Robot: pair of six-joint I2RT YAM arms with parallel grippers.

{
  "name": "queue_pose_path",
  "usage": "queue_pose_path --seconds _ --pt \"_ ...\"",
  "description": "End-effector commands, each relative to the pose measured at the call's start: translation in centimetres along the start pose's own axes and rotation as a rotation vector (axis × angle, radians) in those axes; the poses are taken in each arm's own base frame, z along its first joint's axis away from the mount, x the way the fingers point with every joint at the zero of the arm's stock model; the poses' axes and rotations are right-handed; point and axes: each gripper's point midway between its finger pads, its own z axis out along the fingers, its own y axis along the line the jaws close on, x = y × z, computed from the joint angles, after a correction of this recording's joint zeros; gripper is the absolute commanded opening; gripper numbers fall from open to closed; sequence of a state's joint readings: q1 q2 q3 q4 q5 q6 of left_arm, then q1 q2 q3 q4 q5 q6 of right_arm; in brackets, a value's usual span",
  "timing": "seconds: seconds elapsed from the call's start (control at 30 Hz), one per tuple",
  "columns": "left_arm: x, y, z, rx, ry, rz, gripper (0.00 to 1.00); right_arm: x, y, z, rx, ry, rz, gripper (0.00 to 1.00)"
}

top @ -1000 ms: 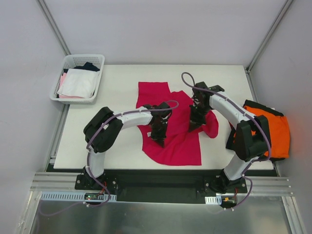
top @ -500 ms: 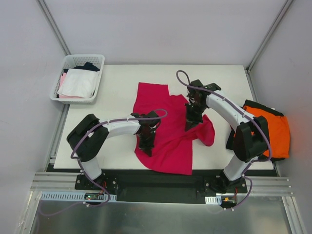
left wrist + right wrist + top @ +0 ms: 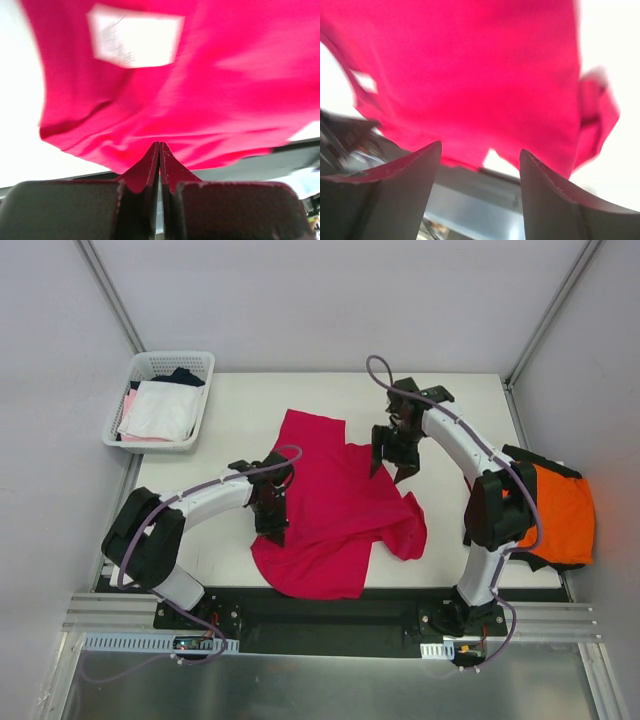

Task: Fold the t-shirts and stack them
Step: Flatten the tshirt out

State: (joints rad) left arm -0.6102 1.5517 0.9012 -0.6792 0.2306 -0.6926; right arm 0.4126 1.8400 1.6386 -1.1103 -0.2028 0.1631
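The crimson t-shirt [image 3: 335,510] lay spread and rumpled across the middle of the worktop [image 3: 230,410], its lower edge reaching the near edge and a bunched fold heaped at its right side. The left gripper [image 3: 270,527] sat low on the shirt's left border, its fingers [image 3: 145,175] pressed tight together with the red cloth pinched at their tips; from its wrist view a white neck label [image 3: 135,41] showed on the fabric beyond. The right gripper [image 3: 390,462] hung over the shirt's upper right part with its fingers [image 3: 420,160] spread wide and nothing between them. The orange t-shirt [image 3: 565,515] rested at the far right of the worktop, black cloth [image 3: 540,462] edging it. A white mesh basket [image 3: 165,365] holding white and pink garments stood at the far left corner.
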Motion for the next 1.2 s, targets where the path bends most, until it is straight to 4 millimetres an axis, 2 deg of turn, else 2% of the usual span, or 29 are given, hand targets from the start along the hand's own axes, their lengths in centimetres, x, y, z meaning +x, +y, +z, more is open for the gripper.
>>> queue_pose_path --seconds 0.0,0.1,0.3,0.47,0.6,0.77,0.83,0.93,1.17 --pt "-2.5 -5.0 -4.5 0.137 -0.125 0.029 0.00 -4.5 -1.7 -0.1 -0.050 -0.025 0.101 0.68" --pt "-2.5 -6.7 -5.6 0.182 -0.133 0.028 0.00 -6.3 -2.3 0.5 -0.082 -0.044 0.127 0.68" --pt "-0.9 -7.8 -4.8 0.187 -0.069 0.045 0.00 -8.1 -3.6 3.5 -0.116 -0.039 0.142 0.65" --pt "0.5 -6.5 -4.5 0.157 -0.028 0.041 0.00 -9.4 -2.7 5.8 -0.213 -0.038 0.124 0.59" --pt "1.2 -5.8 -4.8 0.142 -0.019 0.025 0.00 -9.2 -2.6 7.7 -0.248 -0.031 0.116 0.59" --pt "2.1 -4.9 -5.4 0.126 -0.016 0.018 0.00 -9.7 -2.9 8.5 -0.256 -0.053 0.078 0.59" --pt "2.2 -4.9 -5.9 0.136 -0.027 0.017 0.00 -10.2 -3.5 8.5 -0.250 -0.067 0.085 0.59" --pt "2.4 -4.9 -6.4 0.143 -0.044 0.007 0.01 -11.4 -4.2 8.0 -0.295 -0.105 0.131 0.59" --pt "3.4 -4.6 -6.8 0.136 -0.074 -0.042 0.01 -13.6 -5.5 8.9 -0.382 -0.129 0.211 0.57"
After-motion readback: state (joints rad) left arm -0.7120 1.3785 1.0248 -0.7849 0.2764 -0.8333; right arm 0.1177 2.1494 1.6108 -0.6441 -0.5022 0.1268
